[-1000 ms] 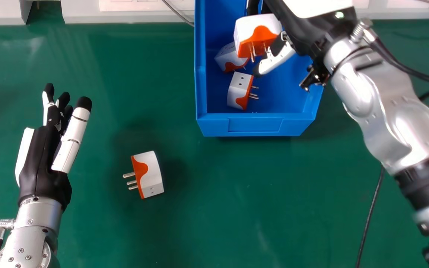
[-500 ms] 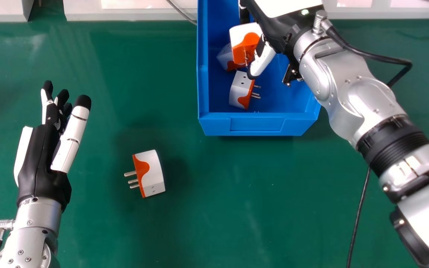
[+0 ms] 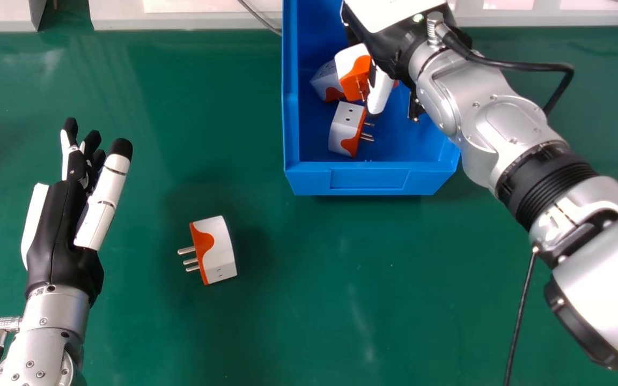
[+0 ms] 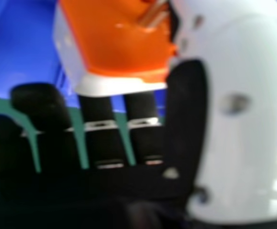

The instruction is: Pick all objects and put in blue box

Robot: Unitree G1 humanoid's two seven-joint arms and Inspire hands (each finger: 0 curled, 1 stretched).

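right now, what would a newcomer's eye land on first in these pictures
Probably the bright blue plastic box at the head view's top, right of centre, with the black and white right hand over it. Next, the white and orange plug adapter alone on the green table, left of centre.

A green tabletop [image 3: 421, 295] is extending across the head view, its surface showing pale streaks of reflected light. The blue box [image 3: 368, 179] is standing directly on it, toward the far side and right of centre, with its near wall facing the camera. One white-and-orange plug adapter [image 3: 218, 249] is lying on its side, nearer the camera and left of the box, the two well apart. Its metal prongs are pointing left, and a soft shadow is darkening the tabletop around it.
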